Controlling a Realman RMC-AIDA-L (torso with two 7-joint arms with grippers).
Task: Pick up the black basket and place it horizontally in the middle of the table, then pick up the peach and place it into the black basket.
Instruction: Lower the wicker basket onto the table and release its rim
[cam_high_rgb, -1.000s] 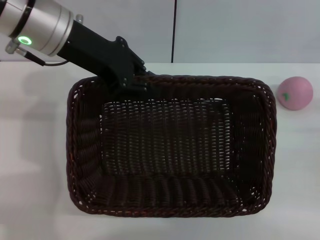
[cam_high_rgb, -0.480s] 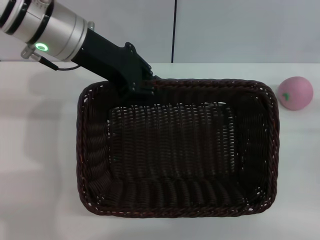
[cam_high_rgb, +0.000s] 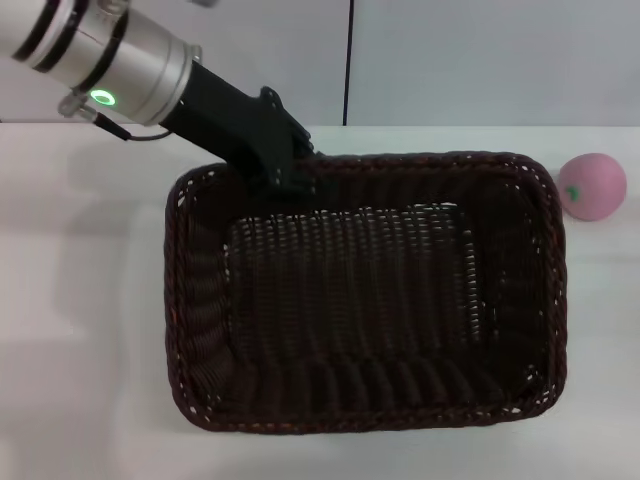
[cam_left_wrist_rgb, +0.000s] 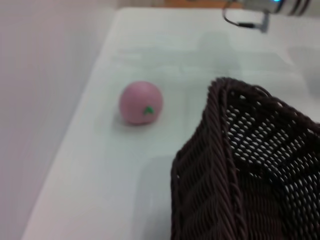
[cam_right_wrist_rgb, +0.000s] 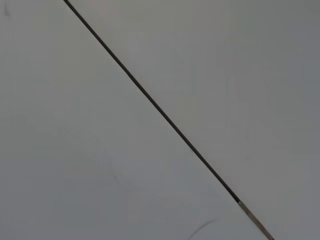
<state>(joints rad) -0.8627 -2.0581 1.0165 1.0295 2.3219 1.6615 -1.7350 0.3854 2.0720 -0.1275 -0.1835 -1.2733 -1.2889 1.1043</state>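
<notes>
The black basket lies lengthwise across the white table, open side up and empty. My left gripper reaches in from the upper left and is shut on the basket's far rim near its left corner. The peach sits on the table just past the basket's far right corner, apart from it. The left wrist view shows the peach beyond a corner of the basket. My right gripper is out of view.
A grey wall with a dark vertical seam stands behind the table's far edge. Bare table lies left of the basket. A silver arm part with a cable shows far off in the left wrist view.
My left gripper has moved to the right with the basket's rim in it, and the whole basket has shifted right, closer to the peach. The peach has not moved.
</notes>
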